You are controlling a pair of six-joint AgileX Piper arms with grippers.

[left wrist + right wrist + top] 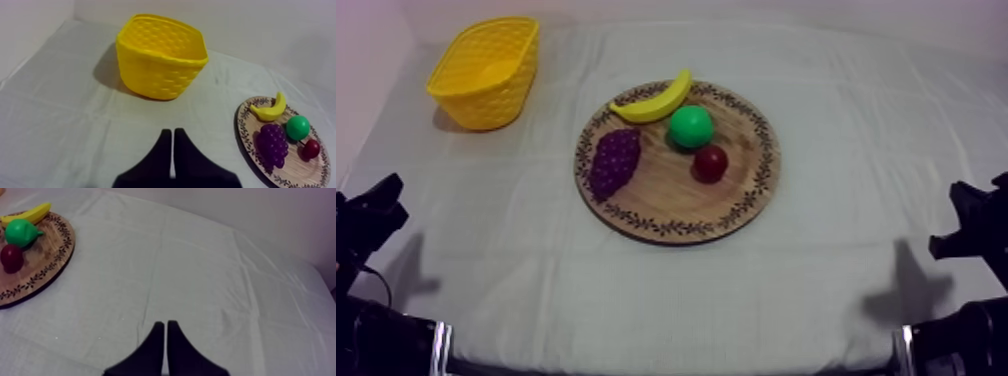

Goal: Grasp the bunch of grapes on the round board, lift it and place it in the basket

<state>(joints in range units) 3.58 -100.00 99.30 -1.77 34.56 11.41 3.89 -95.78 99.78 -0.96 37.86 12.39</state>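
grey-white cloth (516, 260), task unstarted: grapes (272, 145) on the board (666, 190), ahead-right of the clenched left end effector (172, 132) (right end effector (165, 324) likewise, empty); basket (162, 65) ahead, seemingly empty.

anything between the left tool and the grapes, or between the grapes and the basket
Nothing visible: only bare cloth lies between the left tool and the bunch of grapes, and between them and the yellow basket.
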